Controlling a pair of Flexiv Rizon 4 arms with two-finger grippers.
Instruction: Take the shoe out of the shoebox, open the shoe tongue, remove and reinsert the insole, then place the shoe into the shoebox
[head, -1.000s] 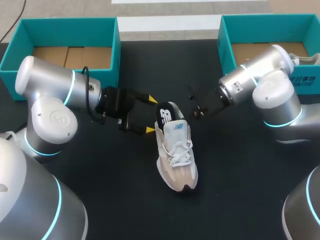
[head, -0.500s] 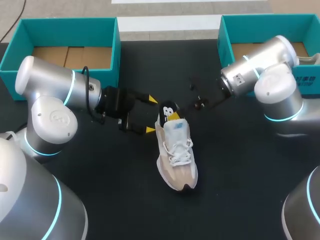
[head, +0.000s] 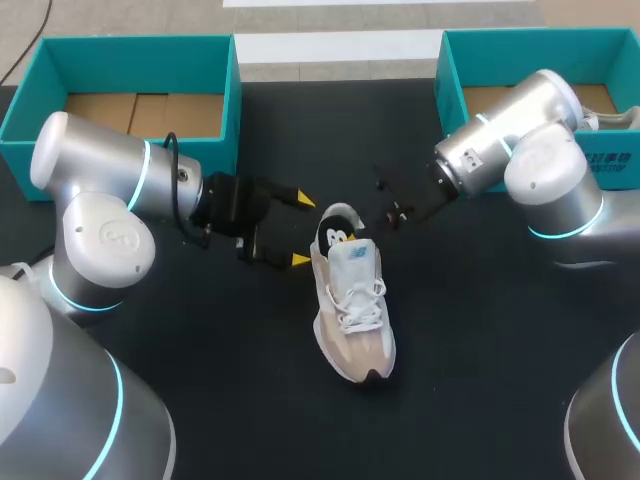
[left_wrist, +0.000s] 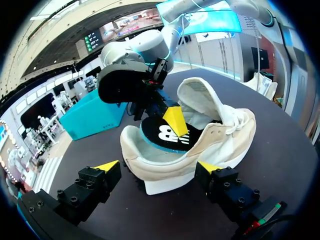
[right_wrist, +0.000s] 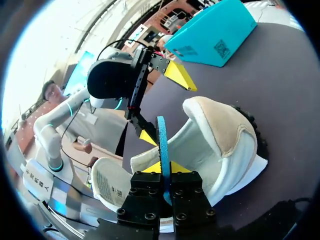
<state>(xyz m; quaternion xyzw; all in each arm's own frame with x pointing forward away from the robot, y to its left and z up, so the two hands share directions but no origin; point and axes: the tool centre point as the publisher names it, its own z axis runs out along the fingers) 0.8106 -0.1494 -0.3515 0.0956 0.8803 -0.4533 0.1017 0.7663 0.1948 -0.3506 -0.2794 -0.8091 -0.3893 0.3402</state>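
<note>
Sneaker (head: 352, 310) lies on the black counter (head: 480, 330), toe toward the robot and heel away, with its tongue (left_wrist: 200, 95) lifted clear of the opening. At the heel, the black insole (left_wrist: 165, 134) sits half in the shoe and tilted up. The right gripper (right_wrist: 163, 169) has its fingers pressed together on the insole's edge. The left gripper (head: 300, 230) has its fingers spread, both to the left of the heel, and neither appears to touch it.

The insole step looks midway. To do it well, the left fingers should probably clamp the heel first so the shoe cannot slide. The right pinch should stay firm and travel along the shoe's length without buckling the insole.

Two teal shoeboxes (head: 215, 120) stand well apart at the far edge.
</note>
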